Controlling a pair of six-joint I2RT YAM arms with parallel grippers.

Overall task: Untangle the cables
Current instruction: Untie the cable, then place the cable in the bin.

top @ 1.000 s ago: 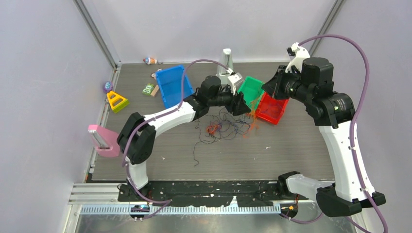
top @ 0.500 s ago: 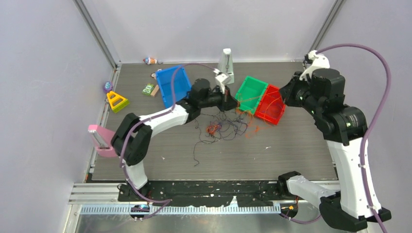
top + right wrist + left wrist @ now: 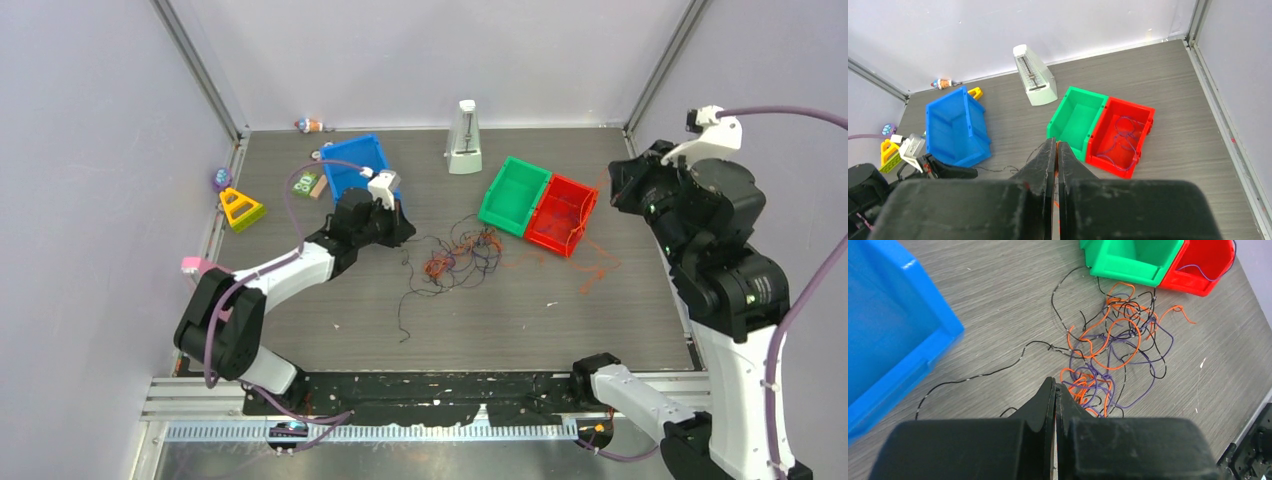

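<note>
1. Now that the left pincer [image 3: 403, 232] has drawn back from the green bin [image 3: 514, 195] to beside the blue bin [image 3: 352, 163], its jaws have shut.
2. The cables [image 3: 462, 255] lie as a loose clump mid-surface [image 3: 500, 325].
3. The right pincer [image 3: 618, 186], closed, has lifted rightward; orange strands [image 3: 592, 268] now trail past the red bin [image 3: 562, 212].
4. The left wrist view shows nothing between that pincer's pressed fingers [image 3: 1047, 400].
5. The right wrist view shows a purple strand [image 3: 1120, 137] coiled inside the red bin; whether that pincer pinches anything, I cannot tell.

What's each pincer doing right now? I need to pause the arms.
Left pincer: closed; cannot tell whether it holds anything.
Right pincer: closed, apparently pinching an orange cable.
</note>
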